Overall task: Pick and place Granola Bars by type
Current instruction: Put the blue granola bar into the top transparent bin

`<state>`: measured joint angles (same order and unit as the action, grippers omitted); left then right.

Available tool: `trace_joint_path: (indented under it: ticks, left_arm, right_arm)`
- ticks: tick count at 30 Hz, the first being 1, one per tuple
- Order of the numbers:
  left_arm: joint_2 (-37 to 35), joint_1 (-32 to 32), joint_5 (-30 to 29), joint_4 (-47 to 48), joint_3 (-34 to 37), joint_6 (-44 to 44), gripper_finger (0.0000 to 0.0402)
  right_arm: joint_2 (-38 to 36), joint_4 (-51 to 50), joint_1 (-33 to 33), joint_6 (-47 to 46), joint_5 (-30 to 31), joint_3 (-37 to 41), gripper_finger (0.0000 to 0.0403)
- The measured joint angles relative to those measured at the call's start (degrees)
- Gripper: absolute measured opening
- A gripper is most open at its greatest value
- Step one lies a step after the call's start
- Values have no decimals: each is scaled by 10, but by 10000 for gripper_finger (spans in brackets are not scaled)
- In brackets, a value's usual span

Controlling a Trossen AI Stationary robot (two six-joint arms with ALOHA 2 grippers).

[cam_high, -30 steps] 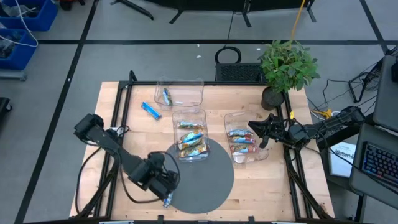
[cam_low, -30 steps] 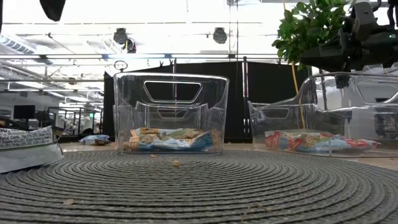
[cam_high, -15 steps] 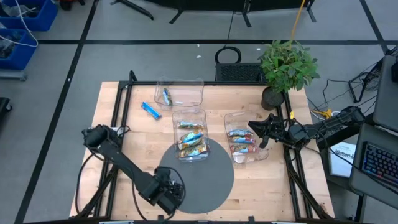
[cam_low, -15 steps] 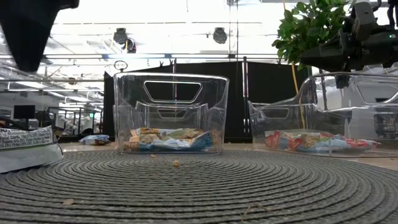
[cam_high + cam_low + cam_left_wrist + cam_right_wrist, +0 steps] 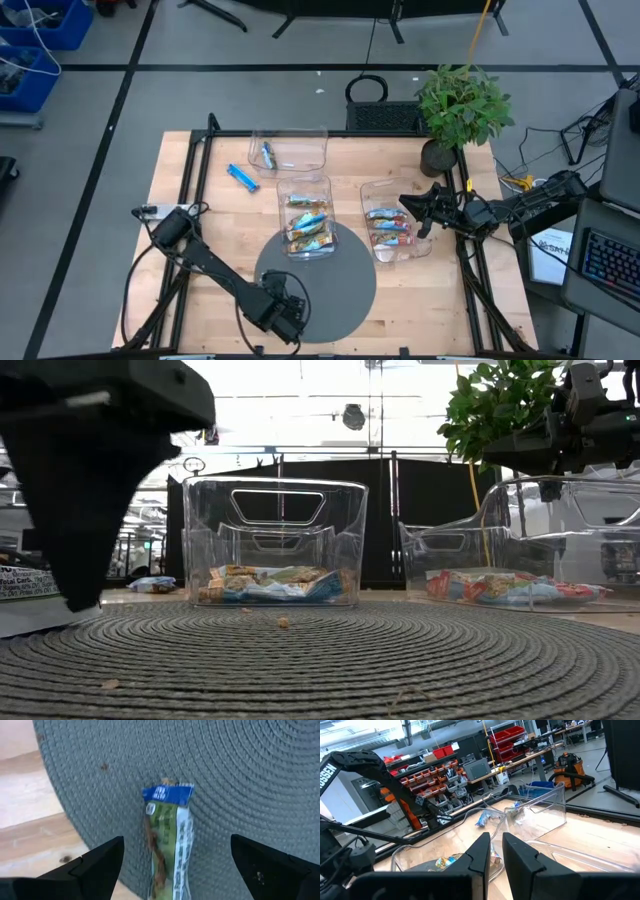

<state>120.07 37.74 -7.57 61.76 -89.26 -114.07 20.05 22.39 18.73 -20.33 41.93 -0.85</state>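
A green-and-tan granola bar with a blue end (image 5: 169, 847) lies flat on the grey round mat (image 5: 335, 285), near its near-left edge. My left gripper (image 5: 172, 870) is open and hovers over the bar, one finger on each side, touching nothing. The high view shows this gripper (image 5: 285, 315) hiding the bar. A bright blue bar (image 5: 241, 177) lies loose on the wood. Another blue bar (image 5: 267, 154) sits in the far bin. My right gripper (image 5: 408, 208) waits shut above the right bin (image 5: 392, 230).
Three clear bins stand on the table: a far one (image 5: 290, 150), a middle one (image 5: 305, 215) holding tan bars with light-blue markings, and the right one with red-marked bars. A potted plant (image 5: 460, 110) stands at the far right corner. Bare mat lies to the right of my left gripper.
My left gripper has moved toward the near edge and to the right, and has come down over the bar at the mat's edge; it now fills the left of the low view. The bar and my right arm have stayed put.
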Motion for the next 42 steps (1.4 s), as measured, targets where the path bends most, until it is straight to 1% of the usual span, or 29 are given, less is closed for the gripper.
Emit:
trace_joint_path:
  ticks: [5, 8, 19, 28, 30, 34, 36, 40, 42]
  left_arm:
    - [7, -8, -2, -7, 6, 4, 361]
    - [8, -14, 6, -4, 8, -5, 334]
    - [8, -17, 2, -1, 8, -33, 149]
    - [6, -18, 9, -3, 7, -36, 23]
    - [6, -18, 9, -3, 7, -47, 12]
    - [2, -15, 7, 2, 7, -70, 9]
    - [-7, -11, -5, 8, 7, -82, 8]
    - [-53, 0, -46, 59, -2, -96, 8]
    - [-82, 3, -52, 100, -1, -98, 8]
  right_arm:
    - [0, 0, 0, 0, 0, 0, 45]
    - [0, 0, 0, 0, 0, 0, 45]
    - [0, 0, 0, 0, 0, 0, 45]
    - [0, 0, 0, 0, 0, 0, 45]
    - [0, 0, 0, 0, 0, 0, 45]
    - [0, 0, 0, 0, 0, 0, 45]
    - [0, 0, 0, 0, 0, 0, 45]
    - [0, 0, 0, 0, 0, 0, 45]
    - [0, 0, 0, 0, 0, 0, 45]
